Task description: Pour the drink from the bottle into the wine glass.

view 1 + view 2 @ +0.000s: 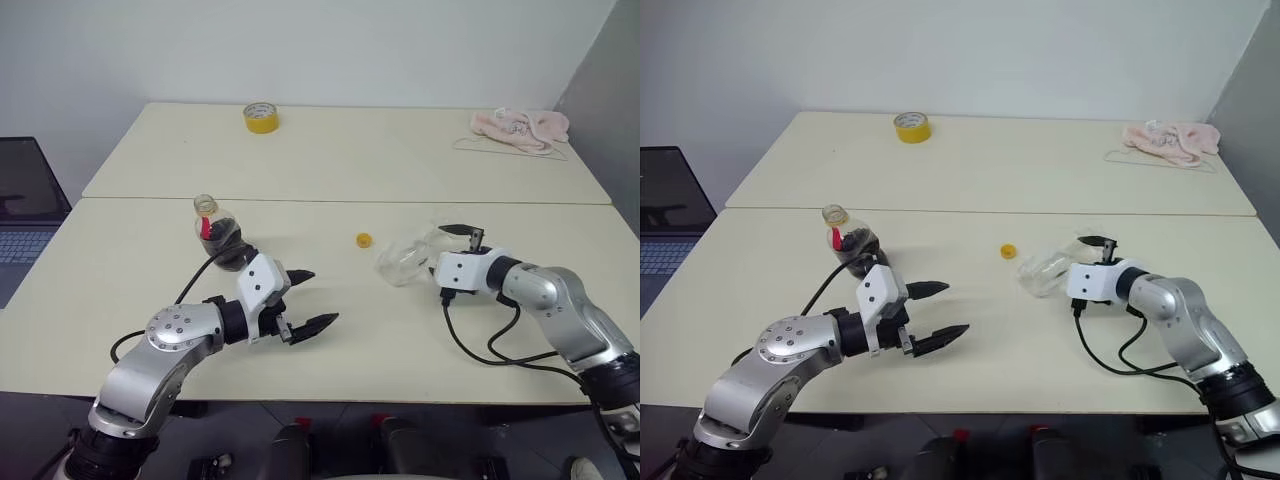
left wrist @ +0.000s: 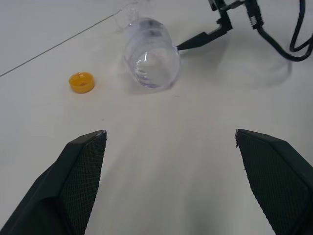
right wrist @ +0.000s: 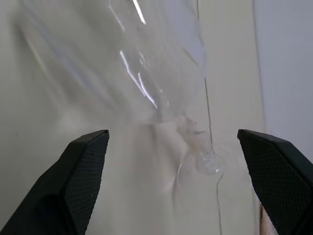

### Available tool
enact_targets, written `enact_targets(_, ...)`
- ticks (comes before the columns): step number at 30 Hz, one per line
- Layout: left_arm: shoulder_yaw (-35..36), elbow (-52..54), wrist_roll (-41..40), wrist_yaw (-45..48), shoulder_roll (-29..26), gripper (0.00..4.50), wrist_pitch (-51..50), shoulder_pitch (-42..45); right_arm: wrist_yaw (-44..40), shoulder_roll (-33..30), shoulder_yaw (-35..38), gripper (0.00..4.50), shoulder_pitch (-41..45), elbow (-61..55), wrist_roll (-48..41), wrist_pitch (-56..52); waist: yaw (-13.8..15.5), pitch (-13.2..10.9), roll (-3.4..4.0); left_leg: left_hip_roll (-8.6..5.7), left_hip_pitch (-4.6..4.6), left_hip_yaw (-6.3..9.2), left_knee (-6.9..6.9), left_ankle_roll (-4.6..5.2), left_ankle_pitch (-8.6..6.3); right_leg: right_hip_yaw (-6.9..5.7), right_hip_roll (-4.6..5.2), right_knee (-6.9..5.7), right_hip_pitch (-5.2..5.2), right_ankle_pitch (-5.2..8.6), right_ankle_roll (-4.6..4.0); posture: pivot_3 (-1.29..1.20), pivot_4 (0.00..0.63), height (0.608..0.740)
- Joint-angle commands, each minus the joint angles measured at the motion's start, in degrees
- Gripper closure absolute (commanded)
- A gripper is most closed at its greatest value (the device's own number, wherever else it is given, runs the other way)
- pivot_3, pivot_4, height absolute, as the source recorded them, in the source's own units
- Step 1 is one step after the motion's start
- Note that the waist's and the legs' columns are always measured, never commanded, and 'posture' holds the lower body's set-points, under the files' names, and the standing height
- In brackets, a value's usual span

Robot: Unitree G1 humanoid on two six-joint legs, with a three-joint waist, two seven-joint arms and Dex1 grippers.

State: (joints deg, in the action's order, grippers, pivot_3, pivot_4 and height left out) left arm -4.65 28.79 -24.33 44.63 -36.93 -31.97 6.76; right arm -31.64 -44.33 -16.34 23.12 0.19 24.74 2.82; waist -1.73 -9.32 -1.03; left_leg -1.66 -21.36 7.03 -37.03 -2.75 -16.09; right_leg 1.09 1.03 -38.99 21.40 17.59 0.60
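The clear stemmed wine glass (image 1: 408, 260) lies toppled at three o'clock, both grippers (image 1: 303, 300) (image 3: 171, 142) spread empty — right should straddle the bowl squarely before lifting

Two pale cream counters (image 1: 150, 300) butt along a seam just beyond the left pincer (image 1: 305, 300), backed by a plain white wall (image 1: 300, 50), with a grey wall (image 1: 610, 80) far past the right pincer (image 1: 458, 250).
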Motion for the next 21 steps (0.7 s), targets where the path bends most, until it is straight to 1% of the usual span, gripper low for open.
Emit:
enact_targets(1,0.0,0.5,0.3,0.7,-0.2,0.05,1.4,1.0,3.7,1.1,-0.5,0.00,2.6,2.7,4.1,3.0,0.1,0.0,0.00,-0.01,-0.01,0.00,0.00,0.00,0.00,0.01,0.00,0.00,0.00,0.00,0.00,0.00,0.150,0.740)
enact_targets(6,-0.3,0.0,0.6,0.6,0.3,0.05,1.7,1.4,8.3,3.0,-1.8,0.00,5.6,8.9,9.2,5.3,0.1,0.0,0.00,-0.01,-0.02,-0.02,-0.01,-0.01,0.00,0.02,0.01,0.02,0.01,0.00,0.00,0.00,0.150,0.740)
enact_targets(14,-0.9,0.0,0.7,0.3,0.8,0.05,2.0,1.7,16.4,3.3,-4.9,0.00,10.3,18.2,17.2,10.7,0.0,0.0,0.00,-0.01,0.00,-0.08,0.00,-0.01,0.00,0.07,0.01,-0.01,0.02,-0.01,-0.01,0.00,0.150,0.740)
enact_targets(21,-1.3,0.2,0.5,0.5,0.8,0.05,1.8,1.9,18.2,4.1,-6.3,0.00,15.2,24.1,18.9,14.5,0.0,0.0,0.00,-0.01,0.01,-0.09,0.00,-0.01,0.00,0.09,0.00,0.00,0.02,-0.01,-0.01,0.00,0.150,0.740)
